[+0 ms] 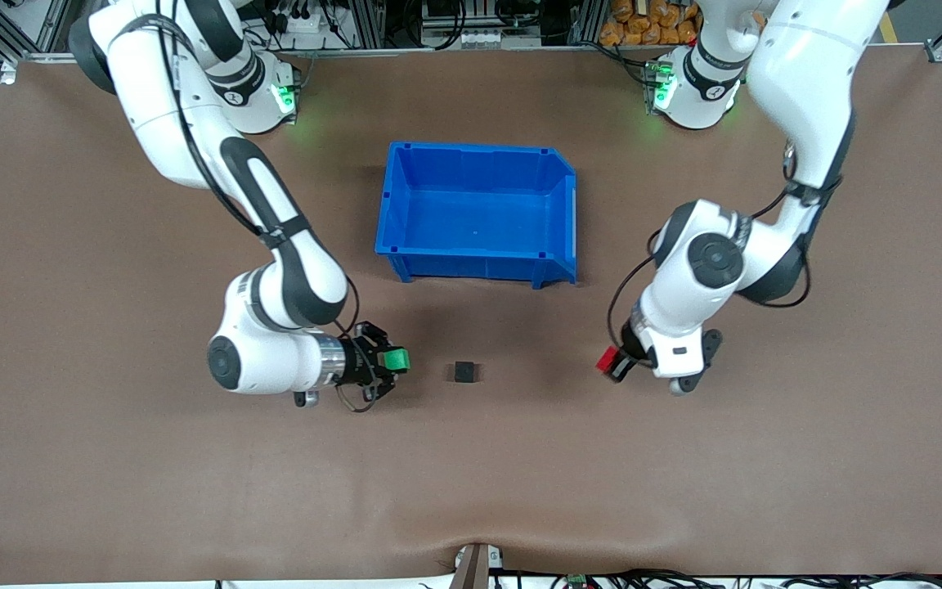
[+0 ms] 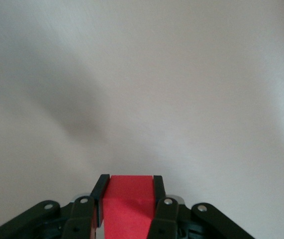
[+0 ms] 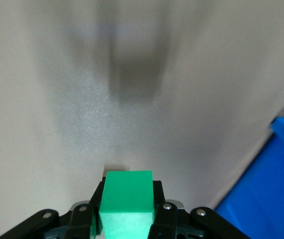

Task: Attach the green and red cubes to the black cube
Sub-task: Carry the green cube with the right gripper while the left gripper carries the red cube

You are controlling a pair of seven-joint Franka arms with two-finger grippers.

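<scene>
The small black cube (image 1: 464,372) sits on the brown table, nearer the front camera than the blue bin. On the right arm's side of it, my right gripper (image 1: 388,361) hangs low over the table, shut on the green cube (image 1: 396,359). My left gripper (image 1: 615,365) is low over the table on the left arm's side, shut on the red cube (image 1: 606,360). The left wrist view shows the red cube (image 2: 128,206) clamped between both fingers. The right wrist view shows the green cube (image 3: 127,204) clamped the same way, with a blurred dark shape (image 3: 136,74) ahead of it.
An empty blue bin (image 1: 471,148) stands mid-table between the two arms' bases and the black cube. One corner of the bin (image 3: 266,189) shows in the right wrist view. Brown mat covers the whole table.
</scene>
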